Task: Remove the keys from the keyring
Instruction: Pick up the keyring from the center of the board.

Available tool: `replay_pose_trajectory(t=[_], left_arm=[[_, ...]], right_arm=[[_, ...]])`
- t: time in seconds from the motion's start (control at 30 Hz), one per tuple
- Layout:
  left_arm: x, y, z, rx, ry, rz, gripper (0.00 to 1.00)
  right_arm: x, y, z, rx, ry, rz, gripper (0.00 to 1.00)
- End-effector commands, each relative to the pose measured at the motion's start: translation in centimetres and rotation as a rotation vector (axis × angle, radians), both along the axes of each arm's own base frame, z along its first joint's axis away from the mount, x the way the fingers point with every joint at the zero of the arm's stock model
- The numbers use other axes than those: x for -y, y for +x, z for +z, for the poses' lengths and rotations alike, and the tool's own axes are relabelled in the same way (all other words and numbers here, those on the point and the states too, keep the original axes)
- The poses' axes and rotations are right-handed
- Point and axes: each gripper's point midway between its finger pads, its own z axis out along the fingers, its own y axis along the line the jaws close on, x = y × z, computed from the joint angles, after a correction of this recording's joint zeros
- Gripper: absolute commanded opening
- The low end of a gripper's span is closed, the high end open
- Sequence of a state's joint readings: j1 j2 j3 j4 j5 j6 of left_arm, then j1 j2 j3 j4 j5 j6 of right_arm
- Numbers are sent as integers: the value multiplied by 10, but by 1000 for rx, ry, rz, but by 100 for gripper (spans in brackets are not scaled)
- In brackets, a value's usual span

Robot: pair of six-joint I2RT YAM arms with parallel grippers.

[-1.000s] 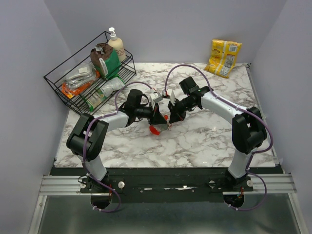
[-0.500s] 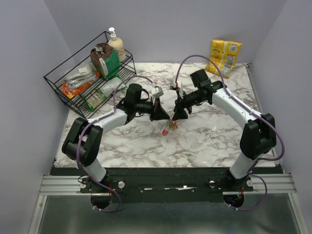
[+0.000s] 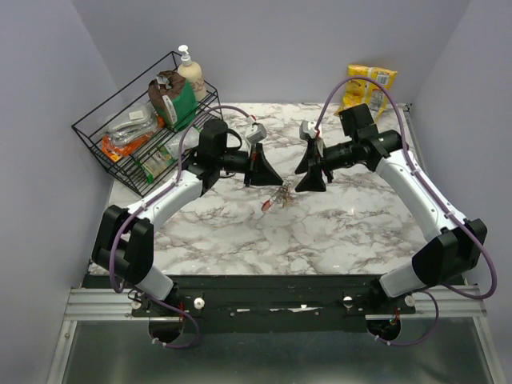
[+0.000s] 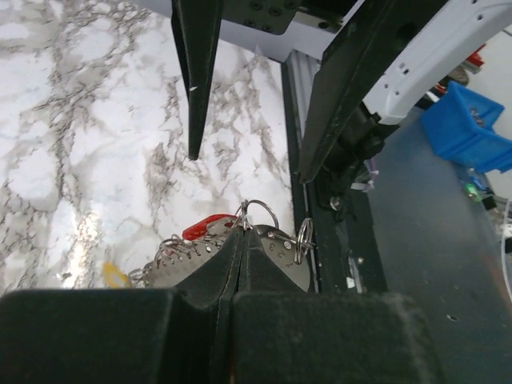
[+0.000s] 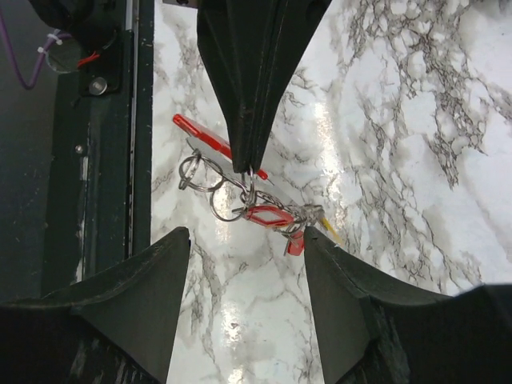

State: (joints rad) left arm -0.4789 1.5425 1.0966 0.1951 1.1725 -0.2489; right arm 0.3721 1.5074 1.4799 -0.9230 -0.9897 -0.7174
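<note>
My left gripper [image 3: 270, 182] is shut on the keyring [image 5: 249, 190], a thin metal ring pinched between its tips [image 4: 242, 231]. From that ring the keys [image 3: 277, 197] hang well above the marble: silvery pieces [image 4: 282, 258], a red tag [image 5: 269, 214], a long red piece [image 5: 210, 138] and a yellow bit [image 5: 331, 230]. Two more thin rings [image 5: 201, 171] hang beside it. My right gripper [image 3: 309, 176] is open, a short way right of the bunch. In its wrist view its fingers [image 5: 136, 308] stand either side below the keys, and the gripper [image 5: 246, 234] touches nothing.
A black wire rack [image 3: 128, 140] with a soap bottle [image 3: 190, 72] and packets stands at the back left. A yellow bag [image 3: 366, 94] leans in the back right corner. The black front rail [image 3: 272, 282] runs along the table's near edge.
The right gripper has opened, let go of the bunch and drawn back to the right. The left arm has lifted and moved back, and the keys now hang from it alone.
</note>
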Motion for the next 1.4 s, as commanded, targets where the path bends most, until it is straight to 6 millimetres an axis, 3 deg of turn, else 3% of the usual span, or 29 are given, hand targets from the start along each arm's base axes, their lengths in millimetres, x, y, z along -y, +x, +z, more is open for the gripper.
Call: replay_pose_trajectory(t=[0.0, 0.17, 0.23, 0.27, 0.3, 0.33, 0.4, 0.5, 0.67, 0.97, 1.17, 1.37], left_arm=[[-4, -22, 42, -29, -51, -106, 0], [-4, -28, 71, -71, -79, -132, 0], [-5, -26, 81, -50, -119, -126, 0], [-5, -28, 87, -144, -122, -116, 0], [-5, -28, 101, -61, -185, -124, 0], [-7, -30, 99, -76, -205, -123, 0], [-10, -38, 115, -70, -266, -143, 0], [-8, -33, 120, -94, -287, -133, 0], [-7, -28, 122, -80, -299, -84, 0], [-2, -13, 101, -133, -253, -9, 0], [-1, -12, 99, -140, -251, -1, 0], [-1, -10, 96, -145, -248, 6, 0]], right_arm=[[3, -7, 16, 58, 9, 8, 67], [7, 12, 22, 149, -7, -86, 67], [7, 10, 23, 158, 4, -94, 66], [6, 10, 26, 161, 21, -95, 66], [5, 9, 26, 158, 28, -95, 66], [4, 8, 28, 161, 37, -93, 65], [1, 5, 32, 151, 62, -82, 63], [-2, -9, 41, 133, 105, -32, 61], [-5, -22, 56, 135, 163, 5, 61], [-12, -34, 78, 87, 246, 57, 61], [-16, -33, 75, 71, 257, 50, 57], [-21, -28, 56, 45, 235, 44, 53]])
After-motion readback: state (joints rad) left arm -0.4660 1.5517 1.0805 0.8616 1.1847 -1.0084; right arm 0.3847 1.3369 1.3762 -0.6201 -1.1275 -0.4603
